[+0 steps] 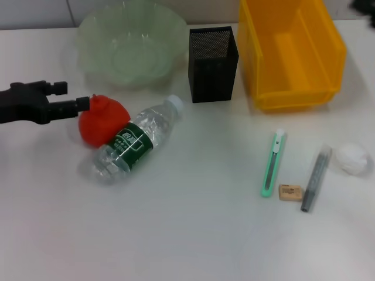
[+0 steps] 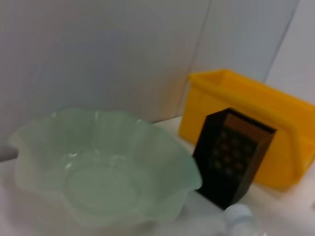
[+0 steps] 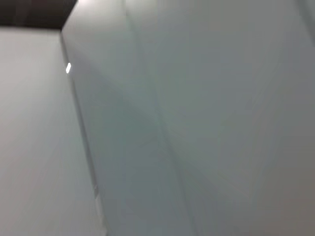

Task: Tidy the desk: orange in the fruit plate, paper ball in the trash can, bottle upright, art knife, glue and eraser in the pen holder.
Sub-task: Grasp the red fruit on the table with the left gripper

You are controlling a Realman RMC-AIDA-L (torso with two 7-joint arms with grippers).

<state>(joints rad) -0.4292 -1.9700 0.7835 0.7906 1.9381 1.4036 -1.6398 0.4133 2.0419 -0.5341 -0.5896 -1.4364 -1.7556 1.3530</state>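
We have our left gripper (image 1: 88, 104) reaching in from the left side of the desk, its tip right against the orange (image 1: 103, 121), and we can tell from the head view that its fingers are spread, not closed around the fruit. The orange sits on the white desk (image 1: 187, 234) just in front of the pale green fruit plate (image 1: 132, 44) and touches the bottle (image 1: 137, 140), which lies on its side beside it. We judge the orange to be light, round and fairly firm, with a skin that gives enough friction, so we would take it across its widest part and squeeze only gently; being round, it could roll against the bottle if we nudge it off centre. The bottle looks like thin clear plastic, probably slippery and easy to dent, and it would roll freely, so the labelled middle seems the best place to hold it. Farther right lie the art knife (image 1: 273, 163), the eraser (image 1: 290, 192), the glue (image 1: 316, 177) and the paper ball (image 1: 352, 158), all well apart from the orange; the first three are small and stiff, the ball soft and very light. The black mesh pen holder (image 1: 213, 63) stands between the fruit plate and the yellow trash can (image 1: 291, 52). Our right gripper is only partly in sight, blurred at the top right corner of the head view; its wrist view shows only a blank grey surface.
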